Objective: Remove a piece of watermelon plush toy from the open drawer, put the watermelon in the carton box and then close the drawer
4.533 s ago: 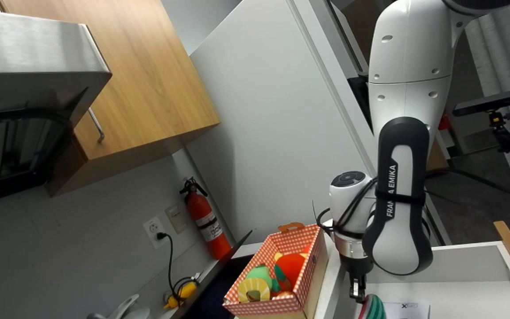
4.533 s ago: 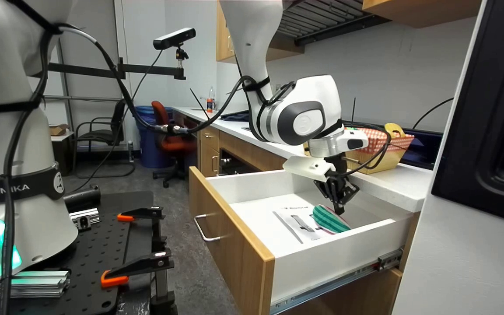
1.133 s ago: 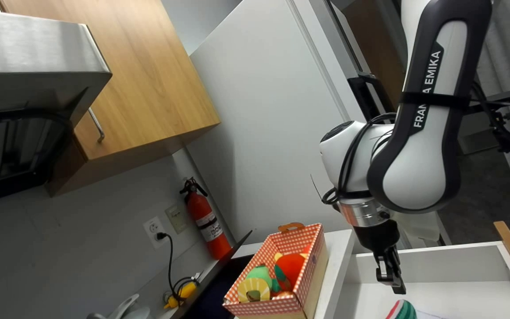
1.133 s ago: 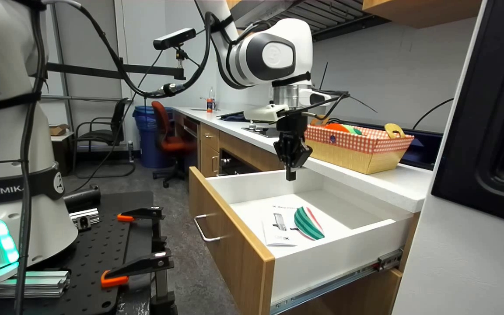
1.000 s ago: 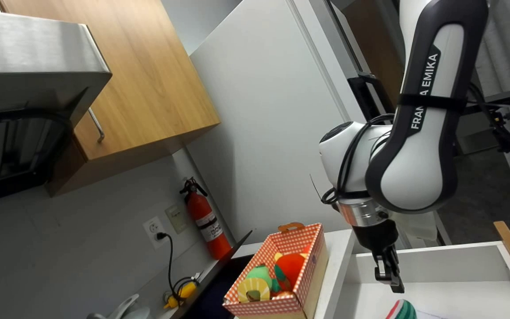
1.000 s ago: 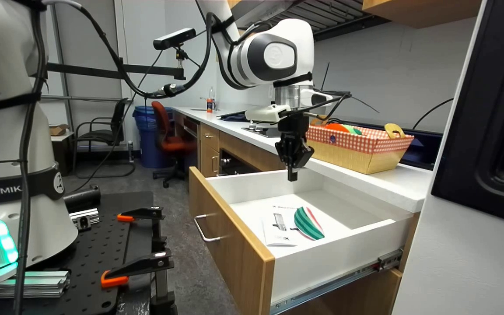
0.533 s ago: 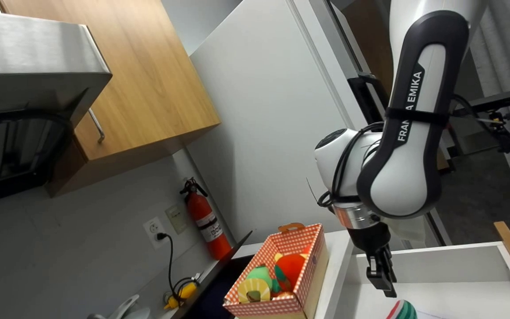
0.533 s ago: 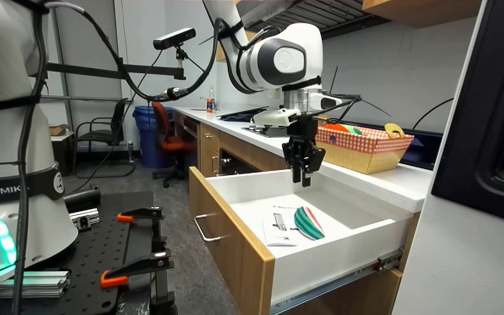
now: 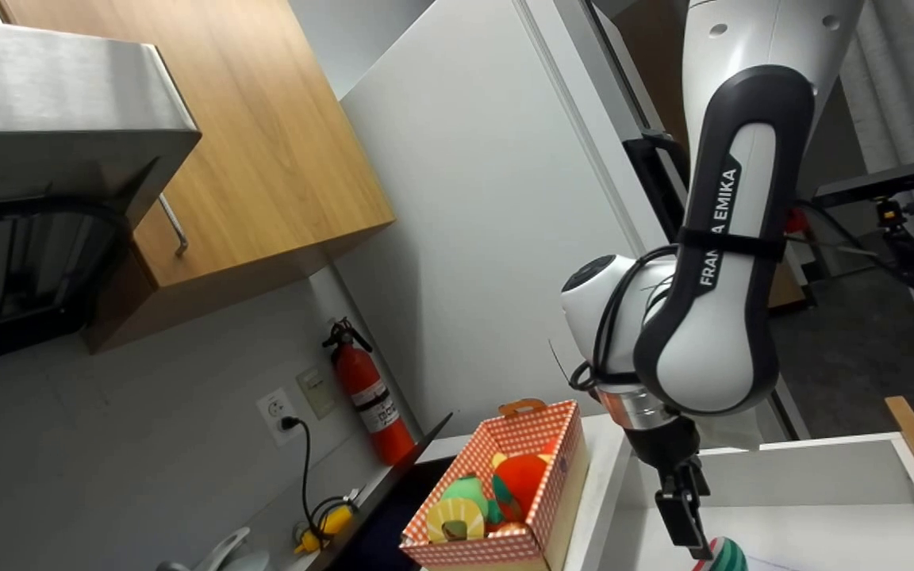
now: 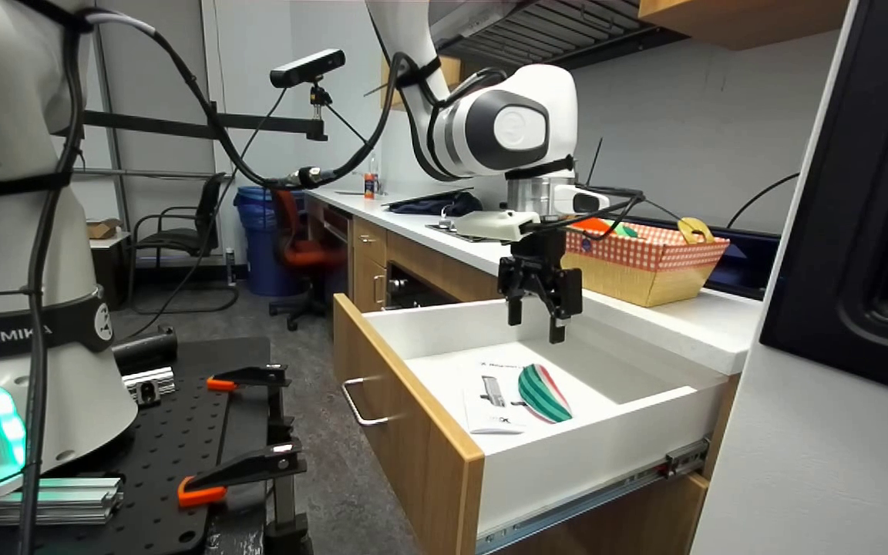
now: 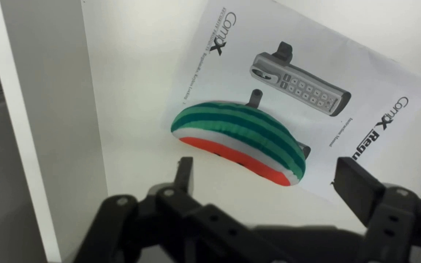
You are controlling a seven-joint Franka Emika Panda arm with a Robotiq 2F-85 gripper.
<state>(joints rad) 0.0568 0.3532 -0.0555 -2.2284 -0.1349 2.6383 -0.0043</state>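
Note:
The watermelon plush toy (image 11: 239,135), green-striped with red flesh, lies on a leaflet inside the open drawer (image 10: 405,408). In an exterior view the watermelon (image 10: 543,395) rests below my gripper (image 10: 536,322), which hangs over the drawer, pointing down. The wrist view shows the gripper (image 11: 267,173) open, fingers wide apart, nothing held; the toy is beyond the fingertips, slightly left of the middle between them. Elsewhere a fingertip overlaps the toy's edge (image 9: 731,555) in the picture; contact cannot be told there. The carton box (image 10: 629,270), red-checked on top, stands on the counter beside the drawer.
In the box are a red-orange toy (image 9: 522,476), a green toy (image 9: 465,492) and a yellow one (image 9: 455,519). A printed leaflet (image 11: 305,54) lies under the watermelon. The drawer's side wall (image 11: 53,109) runs along the wrist view's left. The counter edge (image 10: 644,331) overhangs the drawer's back.
Over the last second the gripper has come down over the drawer and its fingers have spread from shut to open. Since the oldest frames, the watermelon and leaflet have shifted and turned.

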